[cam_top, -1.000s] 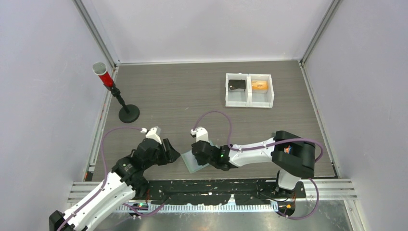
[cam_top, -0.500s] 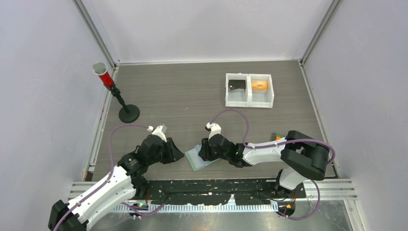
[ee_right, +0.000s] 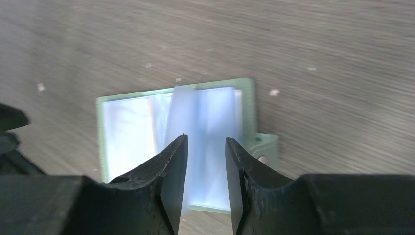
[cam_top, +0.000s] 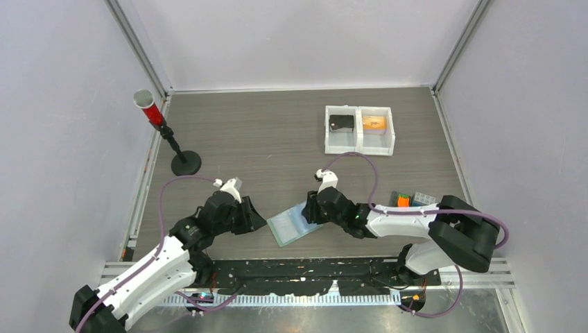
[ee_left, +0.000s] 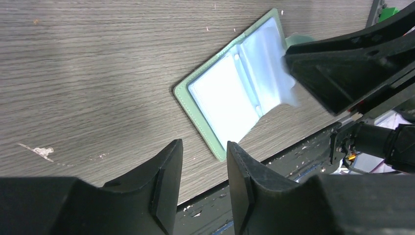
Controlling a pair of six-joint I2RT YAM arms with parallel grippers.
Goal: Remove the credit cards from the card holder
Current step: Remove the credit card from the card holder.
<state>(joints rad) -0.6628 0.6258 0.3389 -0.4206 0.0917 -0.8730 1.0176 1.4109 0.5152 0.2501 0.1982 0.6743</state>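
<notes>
1. Since a second ago the right arm is drawn back toward its own side, so the card holder (cam_top: 291, 226) is uncovered and sits slightly further right. The left arm is a touch further right too.
2. That holder lies open on the table (cam_top: 243, 139), near the front edge between the two arms. Its pale pockets face up and the snap tab (ee_right: 264, 149) sticks out toward the right arm.
3. No card shows clearly in the pockets; a light blue one would be hard to tell from the pale plastic.
4. The right gripper (ee_right: 204, 139) is over the holder's right half. A narrow gap shows between its fingers and a pale leaf stands up in it; I cannot tell whether it is pinched.
5. The left gripper (ee_left: 204, 144) hovers just beside the holder's left edge, fingers narrowly apart, holding nothing.
6. Well behind, a white tray (cam_top: 359, 132) holds an orange card (cam_top: 374, 123) in its right compartment and a black flat piece (cam_top: 341, 122) in its left.
7. Risk, as I judge it: the raised leaf may be a pocket sleeve, not a card. Nothing pins the holder, so pulling would drag or lift the whole thing. A thin, slick card could also slip free.
</notes>
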